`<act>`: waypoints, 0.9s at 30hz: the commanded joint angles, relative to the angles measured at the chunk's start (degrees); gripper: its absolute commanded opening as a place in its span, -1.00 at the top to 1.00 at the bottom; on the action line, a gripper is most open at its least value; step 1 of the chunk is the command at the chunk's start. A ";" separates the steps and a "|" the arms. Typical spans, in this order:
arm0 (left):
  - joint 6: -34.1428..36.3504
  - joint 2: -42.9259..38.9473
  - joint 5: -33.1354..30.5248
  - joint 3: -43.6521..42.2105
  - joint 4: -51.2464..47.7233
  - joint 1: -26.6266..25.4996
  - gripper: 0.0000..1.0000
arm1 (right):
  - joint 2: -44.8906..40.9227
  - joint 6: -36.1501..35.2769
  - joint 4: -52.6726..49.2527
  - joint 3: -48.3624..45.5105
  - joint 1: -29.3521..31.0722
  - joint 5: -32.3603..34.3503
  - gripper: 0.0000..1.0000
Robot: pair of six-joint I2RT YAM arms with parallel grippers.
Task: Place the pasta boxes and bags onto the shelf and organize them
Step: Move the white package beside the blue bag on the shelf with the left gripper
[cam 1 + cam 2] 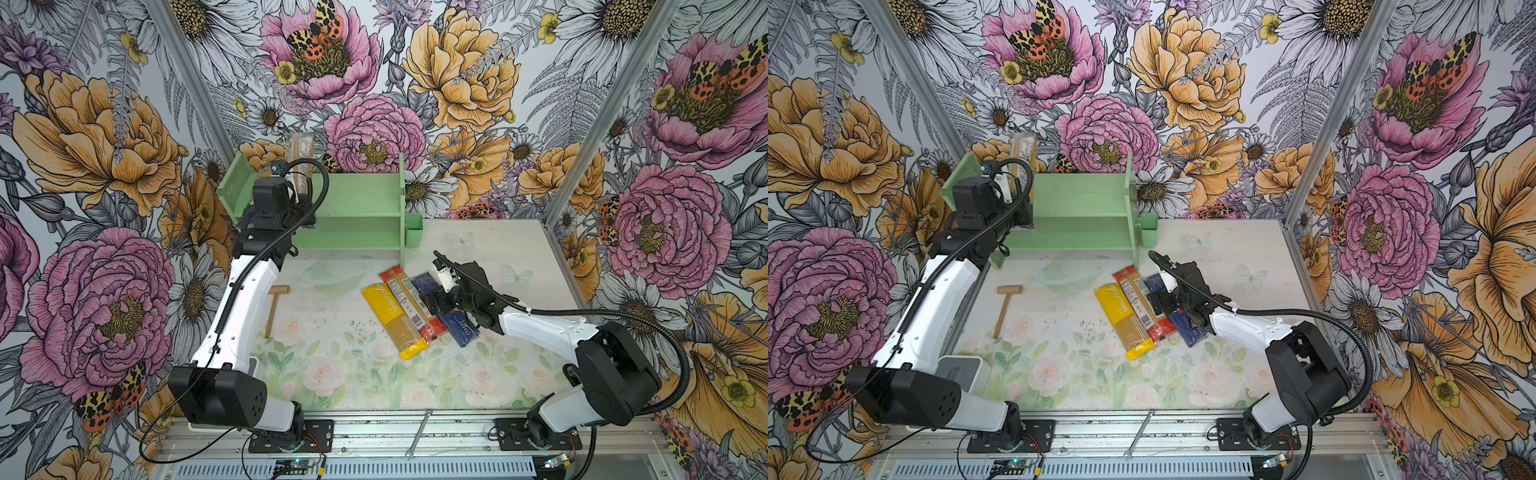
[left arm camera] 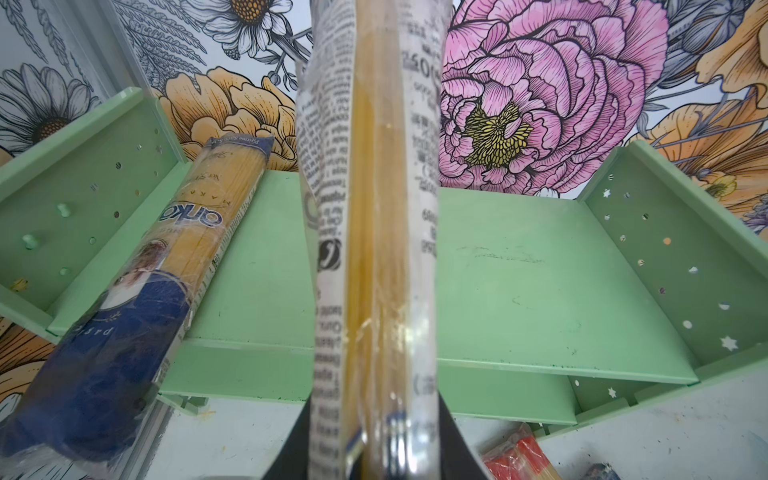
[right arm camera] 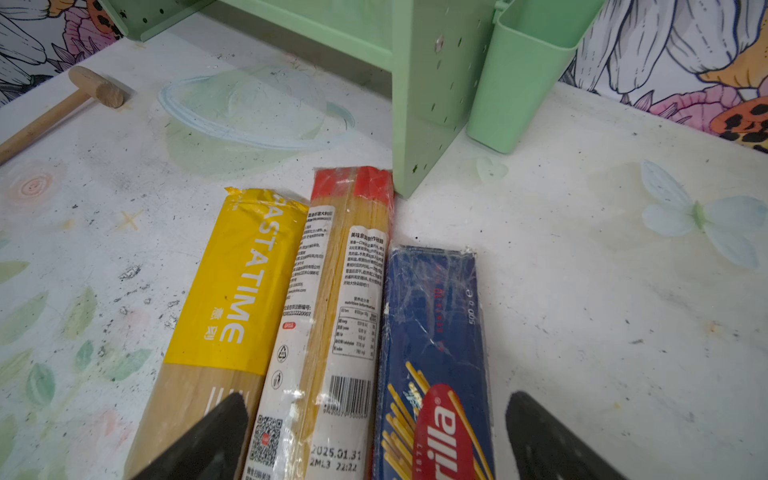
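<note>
In both top views the left arm's own wrist hides the left jaws and the lower end of the clear spaghetti bag (image 1: pixel 302 151) in their grip. Only the bag's upper part shows, rising above the shelf (image 1: pixel 357 199). The left wrist view settles it: the left jaws are closed tight on that bag's end, over the top tier. Its print is too blurred for us to read.

A blue-ended clear bag (image 2: pixel 199 232) lies on the top tier against a perforated side panel, its blue end overhanging the front edge. The lower tier is largely concealed.

The right arm covers the middle of the Barilla box (image 3: pixel 432 324) in both top views. The right jaws stand wide open, holding nothing, above the red-ended bag (image 3: pixel 345 291) and the box. These lie side by side with the yellow bag (image 3: pixel 237 282) on the surface, just in front of the shelf.
</note>
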 commanded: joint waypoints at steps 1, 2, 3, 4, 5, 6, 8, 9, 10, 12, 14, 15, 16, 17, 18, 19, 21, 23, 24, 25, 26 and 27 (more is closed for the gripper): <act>-0.76 -1.12 2.36 2.16 9.98 1.09 1.00 | -2.43 0.51 0.17 -1.16 0.59 1.47 -0.98; -0.76 -0.94 2.44 2.18 10.00 1.26 1.00 | -2.65 0.51 0.17 -1.39 0.64 1.57 -0.98; -0.76 -0.77 2.53 2.26 10.06 1.41 1.00 | -2.95 0.56 0.16 -1.66 0.61 1.84 -0.97; -0.76 -0.51 2.56 2.26 10.15 1.55 1.00 | -3.31 0.56 0.08 -1.94 0.72 2.10 -0.98; -0.69 -0.26 2.74 2.24 10.31 1.78 1.00 | -3.60 0.55 0.08 -2.13 0.74 2.25 -0.98; -0.38 0.13 3.58 2.51 10.42 2.07 1.00 | -3.94 0.56 0.08 -2.40 0.68 2.40 -0.97; 0.25 1.04 5.13 3.34 9.98 2.60 1.00 | -4.50 0.54 -0.08 -2.76 0.73 2.54 -0.98; 0.45 1.56 5.18 3.84 9.66 2.68 1.00 | -4.82 0.55 -0.40 -2.92 0.70 2.67 -0.98; 0.64 1.95 5.33 4.12 9.73 2.69 1.00 | -5.26 0.56 -0.61 -2.99 0.76 2.72 -0.98; 0.82 2.48 5.46 4.49 9.74 2.78 1.00 | -6.01 0.56 -0.63 -3.59 0.77 2.86 -0.98; 0.77 3.06 5.28 4.67 9.82 2.78 1.00 | -6.63 0.47 -0.61 -4.15 0.82 3.30 -0.98; 0.74 3.26 5.30 4.67 9.98 2.80 1.00 | -6.82 0.33 -0.62 -4.34 0.77 3.47 -0.98; 0.66 3.53 5.35 4.65 9.96 2.78 1.00 | -6.91 0.36 -0.63 -4.51 0.79 3.64 -0.98; 0.53 3.78 5.44 4.71 10.07 2.78 1.00 | -7.12 0.29 -0.64 -4.74 0.77 3.81 -0.98; 0.25 4.08 5.44 4.84 10.07 2.78 1.00 | -7.14 0.28 -0.57 -4.87 0.77 3.80 -0.98; -0.26 4.36 5.44 4.98 10.09 2.78 1.00 | -7.20 0.29 -0.47 -4.96 0.78 3.90 -0.98; -0.69 4.77 5.82 5.13 10.29 2.78 1.00 | -7.13 0.26 -0.36 -5.05 0.79 3.96 -0.98; -1.23 5.16 6.43 5.35 10.66 2.73 1.00 | -6.94 0.28 -0.18 -5.05 0.79 3.93 -0.98; -1.41 5.37 6.64 5.43 10.90 2.70 1.00 | -6.98 0.21 -0.10 -5.02 0.80 3.91 -0.98; -1.59 5.52 6.61 5.47 11.18 2.64 1.00 | -6.92 0.21 -0.02 -5.10 0.80 3.91 -0.98; -1.58 5.73 6.65 5.68 11.44 2.58 1.00 | -6.89 0.14 -0.01 -5.06 0.79 3.90 -0.98; -1.61 6.02 6.75 5.98 11.48 2.52 1.00 | -6.81 0.10 -0.06 -5.14 0.79 3.91 -0.98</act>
